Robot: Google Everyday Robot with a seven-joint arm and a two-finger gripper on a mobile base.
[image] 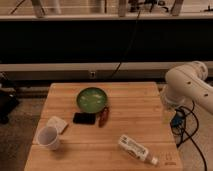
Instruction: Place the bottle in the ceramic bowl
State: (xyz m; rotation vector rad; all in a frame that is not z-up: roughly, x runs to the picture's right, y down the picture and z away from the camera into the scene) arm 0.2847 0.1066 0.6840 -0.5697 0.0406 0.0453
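The bottle (137, 148) lies on its side near the front right corner of the wooden table (130, 107), with its pale cap pointing to the front right. The green ceramic bowl (92, 99) stands at the middle back of the table and holds nothing. My white arm (189, 86) comes in from the right, and the gripper (167, 114) hangs down at the table's right edge. It is to the right of the bowl and behind the bottle, and touches neither.
A black flat rectangle (84, 118) and a dark red elongated object (103, 116) lie just in front of the bowl. A white cup (49, 137) and a white packet (57, 123) are at the front left. Cables (184, 127) hang on the right, beside the table.
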